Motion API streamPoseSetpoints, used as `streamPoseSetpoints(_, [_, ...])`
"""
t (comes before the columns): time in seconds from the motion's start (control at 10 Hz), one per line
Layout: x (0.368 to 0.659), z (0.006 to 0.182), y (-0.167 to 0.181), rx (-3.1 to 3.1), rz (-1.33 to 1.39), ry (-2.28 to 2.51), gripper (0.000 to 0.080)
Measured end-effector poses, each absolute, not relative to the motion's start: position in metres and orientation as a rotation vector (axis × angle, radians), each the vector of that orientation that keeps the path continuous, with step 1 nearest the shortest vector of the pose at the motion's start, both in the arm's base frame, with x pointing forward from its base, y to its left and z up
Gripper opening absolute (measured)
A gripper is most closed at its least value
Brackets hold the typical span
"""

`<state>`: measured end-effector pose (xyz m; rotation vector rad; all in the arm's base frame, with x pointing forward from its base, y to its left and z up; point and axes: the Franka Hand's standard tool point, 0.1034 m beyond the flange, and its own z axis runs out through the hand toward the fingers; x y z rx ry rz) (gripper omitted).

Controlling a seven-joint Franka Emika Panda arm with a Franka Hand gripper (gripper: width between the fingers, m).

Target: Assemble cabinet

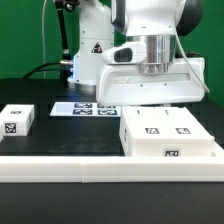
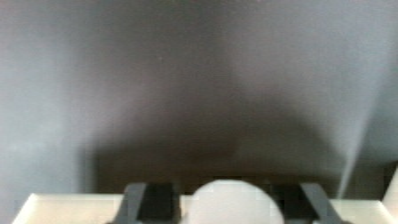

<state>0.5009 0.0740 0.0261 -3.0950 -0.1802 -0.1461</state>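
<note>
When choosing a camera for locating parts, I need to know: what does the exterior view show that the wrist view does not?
Only the exterior view: the arm, the small white box, the marker board and the long rail. Only the wrist view: two dark fingers standing apart, with a blurred rounded white shape between them; what it is cannot be told. Both: the large white box, and the gripper, seen from outside in one and from the wrist in the other.

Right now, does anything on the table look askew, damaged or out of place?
Nothing stands out. The cabinet body and the small white part sit flat and apart on the table; the marker board lies flat. No damage shows.
</note>
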Motion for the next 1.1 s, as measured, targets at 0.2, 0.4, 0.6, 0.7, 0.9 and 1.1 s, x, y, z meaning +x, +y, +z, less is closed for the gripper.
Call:
streamPoseSetpoints(0.2, [0.501,0.036,0.07,-3.095,-0.096,-0.184,0.0222])
streamPoseSetpoints(0.4, [0.499,0.033,0.07,-3.096,-0.089,-0.185,0.0223])
streamPoseSetpoints(0.6, [0.498,0.033,0.07,-3.096,-0.088,-0.185,0.0223])
streamPoseSetpoints(0.7, [0.498,0.035,0.072,-3.096,-0.077,-0.185,0.0223])
streamPoseSetpoints(0.9, [0.5,0.053,0.075,-3.094,-0.038,-0.195,0.0223])
streamPoseSetpoints(1.1, [0.505,0.073,0.077,-3.091,0.026,-0.199,0.0223])
